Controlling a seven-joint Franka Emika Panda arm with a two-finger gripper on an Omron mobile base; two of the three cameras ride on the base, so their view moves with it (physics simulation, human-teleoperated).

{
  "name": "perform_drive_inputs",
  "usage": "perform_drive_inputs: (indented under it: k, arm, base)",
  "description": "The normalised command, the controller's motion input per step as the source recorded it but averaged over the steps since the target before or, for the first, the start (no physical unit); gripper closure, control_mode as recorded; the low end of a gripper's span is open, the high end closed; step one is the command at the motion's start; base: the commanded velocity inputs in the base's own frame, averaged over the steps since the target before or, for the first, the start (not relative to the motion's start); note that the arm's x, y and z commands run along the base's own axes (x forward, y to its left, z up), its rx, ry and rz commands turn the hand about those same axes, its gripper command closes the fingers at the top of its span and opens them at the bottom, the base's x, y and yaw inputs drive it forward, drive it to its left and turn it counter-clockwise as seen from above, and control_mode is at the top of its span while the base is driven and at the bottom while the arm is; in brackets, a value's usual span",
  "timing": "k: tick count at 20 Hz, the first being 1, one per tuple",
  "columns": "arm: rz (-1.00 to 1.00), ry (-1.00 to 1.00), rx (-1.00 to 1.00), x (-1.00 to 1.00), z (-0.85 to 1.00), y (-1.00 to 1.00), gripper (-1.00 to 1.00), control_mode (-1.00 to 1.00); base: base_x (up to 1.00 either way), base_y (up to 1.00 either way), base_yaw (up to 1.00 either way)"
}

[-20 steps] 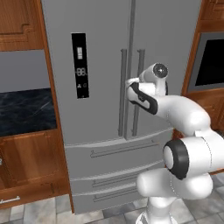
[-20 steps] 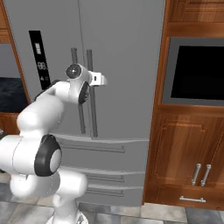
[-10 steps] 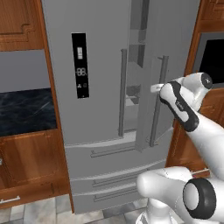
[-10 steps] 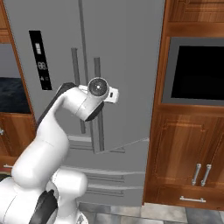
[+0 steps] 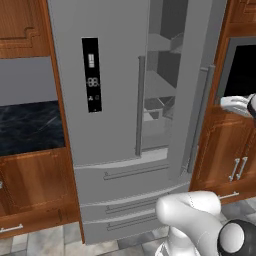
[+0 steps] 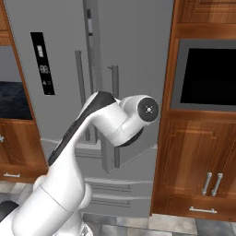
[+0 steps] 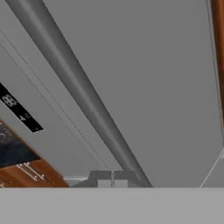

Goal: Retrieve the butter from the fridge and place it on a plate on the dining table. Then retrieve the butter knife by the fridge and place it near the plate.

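The grey steel fridge (image 5: 110, 100) stands ahead with its left door closed and its right door (image 5: 200, 75) swung partly open. Bare grey shelves (image 5: 160, 102) show through the gap. The butter is hidden from me, and the plate, dining table and butter knife are out of view. In the hand view my gripper (image 7: 113, 180) is shut, its two fingertips pressed together with nothing between them. The open door's long bar handle (image 7: 83, 92) runs diagonally just beside the fingertips, against the door's flat grey face. My wrist (image 5: 240, 104) shows at the right edge, beyond the open door.
A black wall oven (image 6: 207, 76) sits in wooden cabinetry right of the fridge, with cupboard doors (image 6: 193, 161) below it. Left of the fridge is a black marbled counter (image 5: 27, 125) over wooden cupboards. The fridge's lower drawers (image 5: 125, 172) are closed.
The right fridge door has swung from closed to partly open. My arm swept to the right with it and now sits out beyond the door's edge.
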Motion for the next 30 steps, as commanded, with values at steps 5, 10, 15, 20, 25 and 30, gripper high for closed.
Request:
perform_drive_inputs:
  k: [5,10,15,20,25,30]
  arm:
    - [-0.02,0.00,-0.07,-0.74,0.25,0.04,1.00,-1.00]
    - [-0.04,0.09,-0.36,-0.37,0.39,0.86,1.00,-1.00]
    - [-0.10,0.26,-0.45,0.00,0.20,1.00,-1.00,-1.00]
    - [0.00,0.31,-0.55,0.09,0.28,0.99,-1.00,-1.00]
    - [0.05,0.13,-0.43,0.18,-0.22,0.52,-1.00,-1.00]
    - [0.10,0.07,-0.08,0.92,-0.43,0.18,-1.00,-1.00]
  base:
    - [0.00,0.00,0.00]
    - [0.00,0.00,0.00]
    - [0.00,0.00,0.00]
    - [0.00,0.00,0.00]
    - [0.00,0.00,0.00]
    - [0.00,0.00,0.00]
